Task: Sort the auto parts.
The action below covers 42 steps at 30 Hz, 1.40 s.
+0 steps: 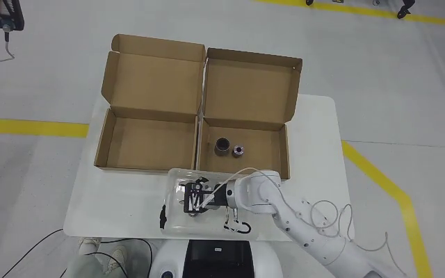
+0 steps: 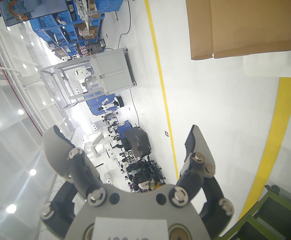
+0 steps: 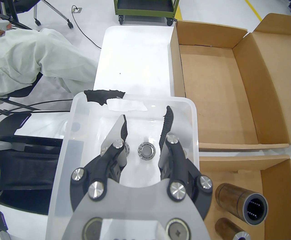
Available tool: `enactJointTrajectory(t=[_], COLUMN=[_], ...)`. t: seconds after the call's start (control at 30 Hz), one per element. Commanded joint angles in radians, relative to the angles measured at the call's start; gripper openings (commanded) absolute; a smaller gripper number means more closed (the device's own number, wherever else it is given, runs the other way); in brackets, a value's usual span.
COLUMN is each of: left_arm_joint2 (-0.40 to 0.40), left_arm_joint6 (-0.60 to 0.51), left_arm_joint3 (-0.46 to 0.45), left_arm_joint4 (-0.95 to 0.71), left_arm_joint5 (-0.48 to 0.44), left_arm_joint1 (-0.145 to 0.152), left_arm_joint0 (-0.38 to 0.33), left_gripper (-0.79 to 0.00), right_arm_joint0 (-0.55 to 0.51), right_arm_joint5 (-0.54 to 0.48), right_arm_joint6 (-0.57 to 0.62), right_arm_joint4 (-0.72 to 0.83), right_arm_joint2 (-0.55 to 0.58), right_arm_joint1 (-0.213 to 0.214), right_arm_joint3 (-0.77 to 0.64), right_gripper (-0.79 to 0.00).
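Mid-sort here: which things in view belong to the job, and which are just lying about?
Job: right gripper, open over the clear bin; bearing ring in the bin; empty box; second box holding a large cylinder and a small cylinder.
Lying about: black tape on the bin's rim; green cart on the floor; left gripper, open, aimed at the room.

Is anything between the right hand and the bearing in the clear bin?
Nothing visible does. The right hand hangs open over the bearing, which lies bare on the floor of the clear bin, between the fingers. A second part sits close beside it, partly behind one finger.
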Motion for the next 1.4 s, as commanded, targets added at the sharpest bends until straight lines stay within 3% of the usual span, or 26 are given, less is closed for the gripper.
enactJointTrajectory(t=[0.0,0.6,1.1,1.37], left_arm_joint2=[0.0,0.0,0.0,0.0], left_arm_joint6=[0.0,0.0,0.0,0.0], left_arm_joint3=[0.0,0.0,0.0,0.0], left_arm_joint4=[0.0,0.0,0.0,0.0], left_arm_joint5=[0.0,0.0,0.0,0.0], left_arm_joint1=[0.0,0.0,0.0,0.0], left_arm_joint0=[0.0,0.0,0.0,0.0], left_gripper=[0.0,0.0,0.0,0.0], right_arm_joint0=[-0.011,0.011,0.016,0.023], right_arm_joint5=[0.021,0.199,0.213,0.232], right_arm_joint6=[-0.002,0.113,0.121,0.16], right_arm_joint4=[-0.011,-0.117,-0.098,-0.12], right_arm_joint2=[-0.002,-0.096,-0.117,-0.132], right_arm_joint1=[0.0,-0.045,-0.071,-0.085], right_arm_joint3=[-0.001,0.096,0.174,0.191], right_gripper=[-0.471,-0.437,-0.354,-0.4])
